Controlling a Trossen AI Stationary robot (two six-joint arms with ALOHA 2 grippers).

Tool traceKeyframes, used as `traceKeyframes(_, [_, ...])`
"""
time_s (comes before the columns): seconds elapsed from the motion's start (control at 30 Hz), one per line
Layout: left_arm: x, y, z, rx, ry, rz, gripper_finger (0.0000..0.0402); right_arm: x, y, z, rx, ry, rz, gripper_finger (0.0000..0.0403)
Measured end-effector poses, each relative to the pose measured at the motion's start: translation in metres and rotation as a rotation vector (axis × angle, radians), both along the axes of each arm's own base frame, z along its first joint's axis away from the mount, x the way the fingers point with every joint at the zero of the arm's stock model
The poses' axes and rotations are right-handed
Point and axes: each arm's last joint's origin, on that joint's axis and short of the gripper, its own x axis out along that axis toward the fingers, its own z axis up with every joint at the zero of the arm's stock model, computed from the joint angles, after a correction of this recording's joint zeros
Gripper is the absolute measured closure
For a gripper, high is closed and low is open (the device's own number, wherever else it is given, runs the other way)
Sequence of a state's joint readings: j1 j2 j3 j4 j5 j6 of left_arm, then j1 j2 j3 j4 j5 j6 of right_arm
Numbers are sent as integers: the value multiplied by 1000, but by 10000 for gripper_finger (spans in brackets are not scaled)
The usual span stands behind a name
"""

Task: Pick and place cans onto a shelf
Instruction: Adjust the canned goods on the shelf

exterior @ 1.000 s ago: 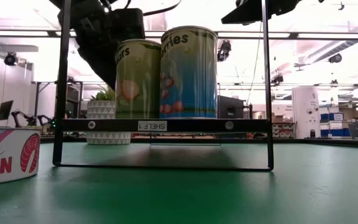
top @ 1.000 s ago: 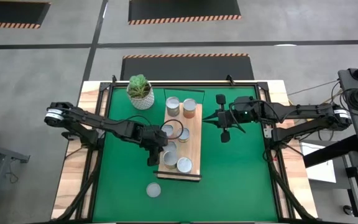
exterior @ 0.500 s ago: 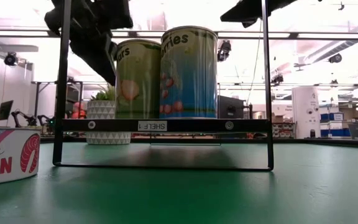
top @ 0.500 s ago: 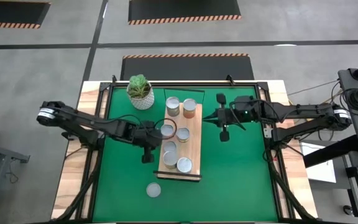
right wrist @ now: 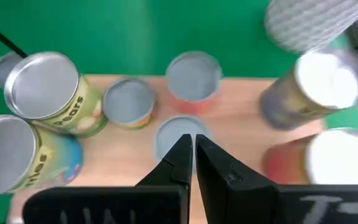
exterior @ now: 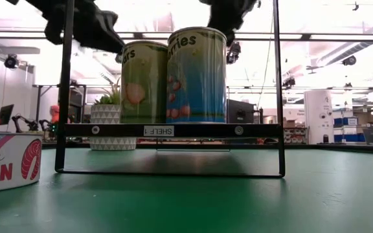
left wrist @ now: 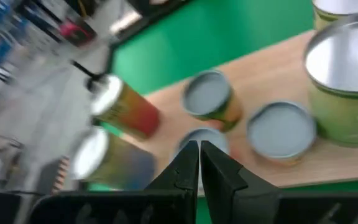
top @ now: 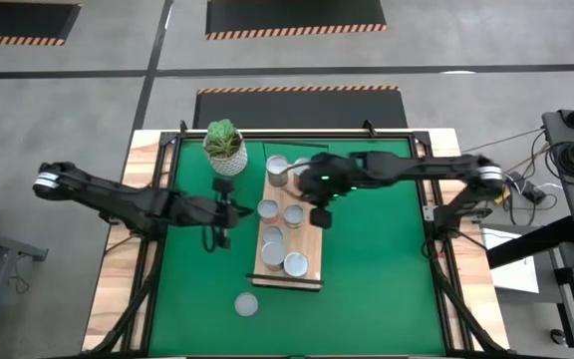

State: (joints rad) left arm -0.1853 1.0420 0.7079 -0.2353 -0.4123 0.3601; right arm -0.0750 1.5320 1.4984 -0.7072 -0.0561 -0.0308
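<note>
The shelf [top: 312, 242] is a light wooden board on the green mat. Several silver-topped cans stand on it, among them a green pears can [exterior: 144, 82] and a blue berries can [exterior: 196, 74] at its near end. One more can [top: 246, 304] stands on the mat near the front edge. My left gripper [top: 233, 211] is shut and hangs over the mat just left of the shelf. My right gripper [top: 301, 189] is shut and hangs above the cans at the shelf's far half. In each wrist view the shut fingertips [left wrist: 199, 155] [right wrist: 191, 149] hold nothing.
A white pot with a green plant [top: 225, 147] stands at the far left of the mat, close to the shelf's far end. A black frame [exterior: 277, 90] rises from the shelf. The green mat [top: 387, 279] lies bare to the right of the shelf.
My left gripper has risen and shifted a little toward the table's far edge, rolling. My right gripper has swung from the right of the shelf to above its cans and tipped downward. Both have stayed shut. The cans have kept their places.
</note>
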Motion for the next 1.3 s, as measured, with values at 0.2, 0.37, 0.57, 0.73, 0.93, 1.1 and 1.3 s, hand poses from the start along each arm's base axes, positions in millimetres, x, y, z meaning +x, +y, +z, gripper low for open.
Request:
traceKeyframes(0.2, [-39,10,6,25,-131,15,402,49,-1,-11,169,121,11,392])
traceKeyframes(0.37, [-69,16,1,11,-233,16,402,85,0,-30,282,210,3,392])
traceKeyframes(0.57, [-90,19,5,-6,-328,18,402,116,1,-43,312,255,-32,392])
traceKeyframes(0.73, [-96,20,11,-23,-378,22,402,129,6,-56,314,336,-29,392])
traceKeyframes(0.93, [-97,20,13,-27,-389,22,402,133,14,-76,309,459,-23,392])
traceKeyframes(1.1, [-97,20,13,-27,-389,22,402,134,19,-86,316,490,-27,392])
traceKeyframes(1.3, [-97,20,15,-32,-414,23,402,139,22,-99,294,500,11,392])
